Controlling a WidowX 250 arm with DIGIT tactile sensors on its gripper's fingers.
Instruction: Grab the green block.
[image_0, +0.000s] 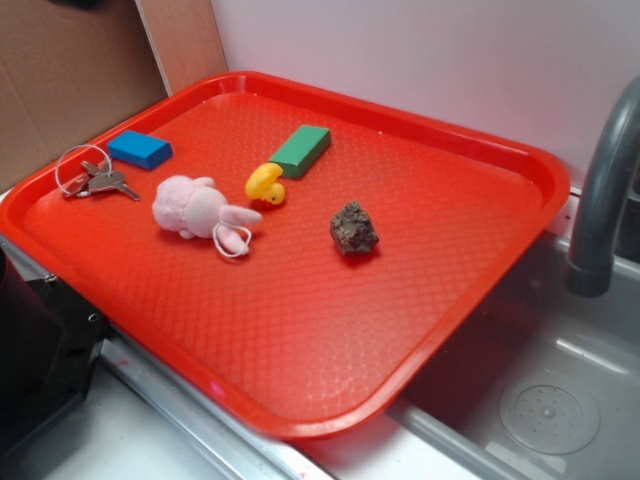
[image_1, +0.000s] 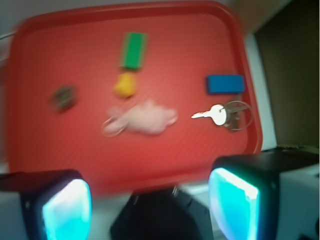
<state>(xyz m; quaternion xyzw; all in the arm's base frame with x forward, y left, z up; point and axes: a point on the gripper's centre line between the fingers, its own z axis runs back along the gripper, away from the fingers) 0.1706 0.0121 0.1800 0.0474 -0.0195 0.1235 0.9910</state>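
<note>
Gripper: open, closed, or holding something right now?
Gripper: open, holding nothing; well short of the green block.

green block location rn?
Exterior view: green block lies on the red tray toward its far edge, just behind the yellow duck.

Exterior view: bright, even light, sharp, soft short shadows, faint sheen on red tray (image_0: 480, 290). Wrist view: motion-blurred throughout; fingertips (image_1: 67, 210) glow cyan, out of focus.
</note>
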